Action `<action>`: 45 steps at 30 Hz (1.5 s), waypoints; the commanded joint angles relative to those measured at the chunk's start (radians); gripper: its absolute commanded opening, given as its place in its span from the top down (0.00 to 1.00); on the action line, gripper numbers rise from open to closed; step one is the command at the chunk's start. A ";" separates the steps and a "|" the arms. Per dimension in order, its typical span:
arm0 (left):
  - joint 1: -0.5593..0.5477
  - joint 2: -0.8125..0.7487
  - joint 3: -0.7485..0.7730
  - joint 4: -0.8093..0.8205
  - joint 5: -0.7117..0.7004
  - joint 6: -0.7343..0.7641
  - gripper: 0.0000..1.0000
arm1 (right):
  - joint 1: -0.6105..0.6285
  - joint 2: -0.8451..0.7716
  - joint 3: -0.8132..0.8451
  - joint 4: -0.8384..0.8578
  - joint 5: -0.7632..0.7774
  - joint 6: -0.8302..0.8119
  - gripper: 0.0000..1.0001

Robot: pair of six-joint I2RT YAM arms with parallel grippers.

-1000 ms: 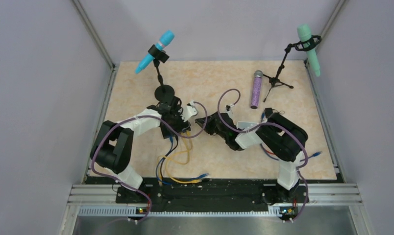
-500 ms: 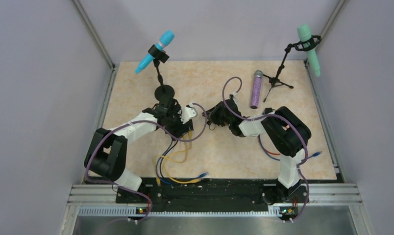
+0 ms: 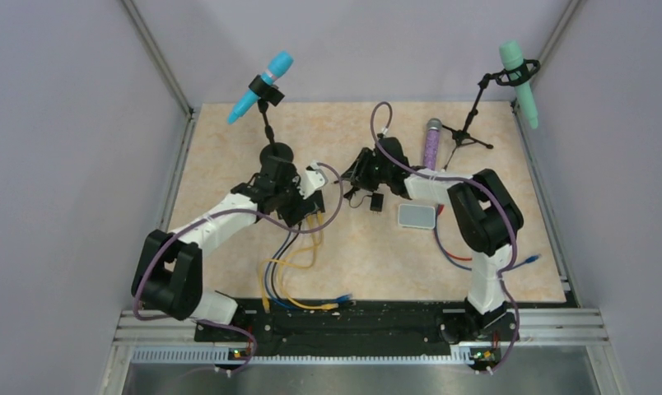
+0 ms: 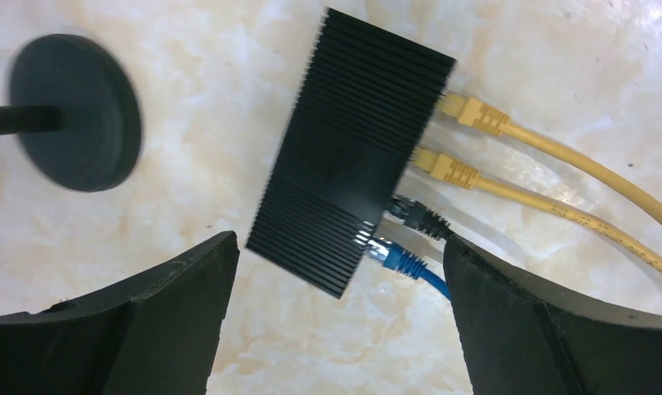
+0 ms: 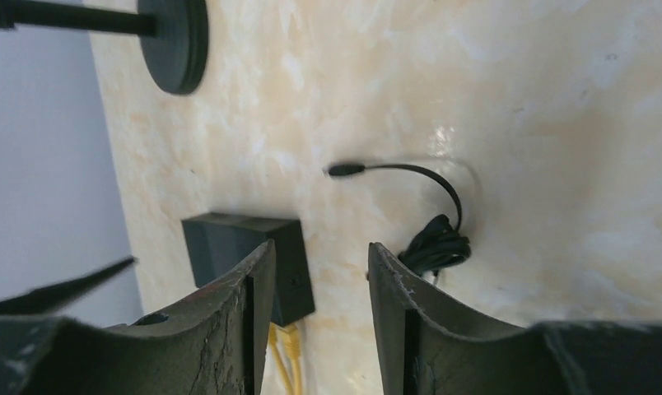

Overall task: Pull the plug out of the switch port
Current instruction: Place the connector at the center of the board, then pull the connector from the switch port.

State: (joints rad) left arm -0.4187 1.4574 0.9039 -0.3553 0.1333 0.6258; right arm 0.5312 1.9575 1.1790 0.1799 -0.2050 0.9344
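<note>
The ribbed flat black switch box [image 4: 352, 156] lies just beneath the widely spread left hand [image 4: 340, 240], while the right hand [image 5: 319, 251] hangs half-spread, empty.

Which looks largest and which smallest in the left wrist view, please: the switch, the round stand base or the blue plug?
1. switch, clearly the largest
2. round stand base
3. blue plug, by far the smallest
</note>
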 commanded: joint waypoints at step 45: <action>0.001 -0.666 -0.393 0.133 -0.466 -0.977 0.01 | 0.120 -0.213 -0.280 0.056 -0.215 -0.205 0.57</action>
State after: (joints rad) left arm -0.4183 0.7795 0.5034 -0.2626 -0.3351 -0.3473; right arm 0.5812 1.7630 0.8955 0.0757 -0.3248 0.6327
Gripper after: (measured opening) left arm 0.987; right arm 0.429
